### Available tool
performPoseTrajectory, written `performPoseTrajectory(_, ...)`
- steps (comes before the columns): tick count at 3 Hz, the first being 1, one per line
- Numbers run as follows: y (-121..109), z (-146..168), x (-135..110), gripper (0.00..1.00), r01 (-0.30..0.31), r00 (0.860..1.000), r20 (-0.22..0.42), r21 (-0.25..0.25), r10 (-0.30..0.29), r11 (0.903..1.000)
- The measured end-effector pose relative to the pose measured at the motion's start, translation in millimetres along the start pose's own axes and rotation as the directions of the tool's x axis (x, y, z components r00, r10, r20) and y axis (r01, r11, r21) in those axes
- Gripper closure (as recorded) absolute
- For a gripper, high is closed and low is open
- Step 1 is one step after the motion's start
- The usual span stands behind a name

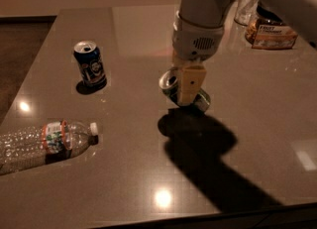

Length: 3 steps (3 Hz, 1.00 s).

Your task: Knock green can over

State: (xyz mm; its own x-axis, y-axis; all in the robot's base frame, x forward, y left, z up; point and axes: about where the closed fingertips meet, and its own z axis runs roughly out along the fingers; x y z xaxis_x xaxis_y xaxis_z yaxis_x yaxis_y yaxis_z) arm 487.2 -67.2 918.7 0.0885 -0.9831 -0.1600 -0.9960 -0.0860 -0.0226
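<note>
gripper [189, 88] mid-table [124, 178], set across the middle of the green can [170, 83]; open or clamped, can't tell. green can right at it, tilted, long axis slanting, top to the left. blue can [90, 64] well left, plastic bottle [47, 140] lying front-left, snack jar [270, 30] far right. Nothing in the way.

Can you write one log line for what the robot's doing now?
tool: against green can, mid-table | green can: tilted, top leftward | blue can: upright | bottle: lying

High oblique view, end effector [189, 93] central
</note>
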Motion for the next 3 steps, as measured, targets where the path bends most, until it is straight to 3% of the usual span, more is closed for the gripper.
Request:
performPoseTrajectory(1,-9.4,11.5,-6.7,0.37,0.031,0.998,-0.047,0.003,-0.031,0.9995)
performPoseTrajectory(2,-18.1,22.8,-9.7,0.05,0.046,0.995,-0.085,0.011,-0.045,0.9989)
performPoseTrajectory(3,-21.9,22.9,-12.6,0.00,0.047,0.996,-0.074,0.027,-0.045,0.9985)
